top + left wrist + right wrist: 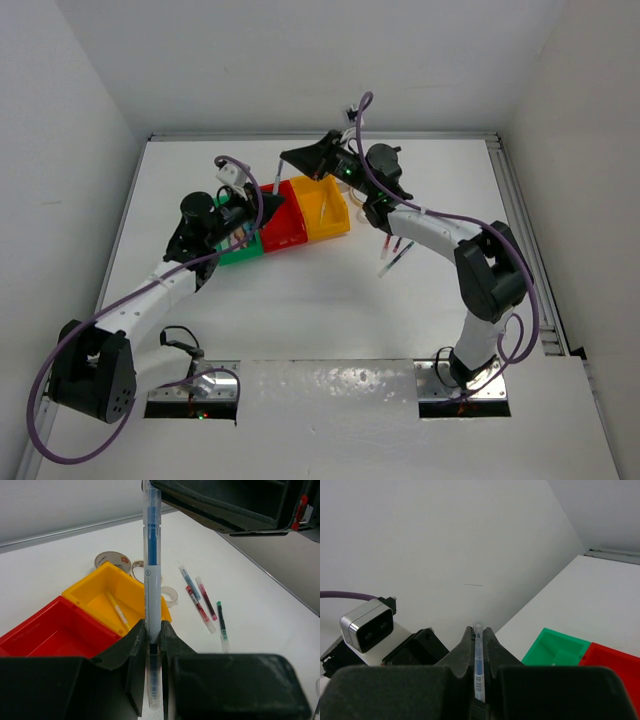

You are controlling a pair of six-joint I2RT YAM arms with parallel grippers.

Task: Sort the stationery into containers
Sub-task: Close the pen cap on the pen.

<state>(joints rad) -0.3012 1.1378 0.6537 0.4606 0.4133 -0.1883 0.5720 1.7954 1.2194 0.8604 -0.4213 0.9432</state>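
A blue pen is held at both ends. My left gripper is shut on its lower end, and my right gripper is shut on its capped tip. In the top view both grippers meet above the back of the bins: the left and the right. The joined green, red and yellow bins sit below. The yellow bin holds a yellow pen. The red bin looks empty.
Several loose pens lie on the table right of the yellow bin, also seen in the top view. Tape rolls sit to the right of the yellow bin, another at its right corner. White walls enclose the table.
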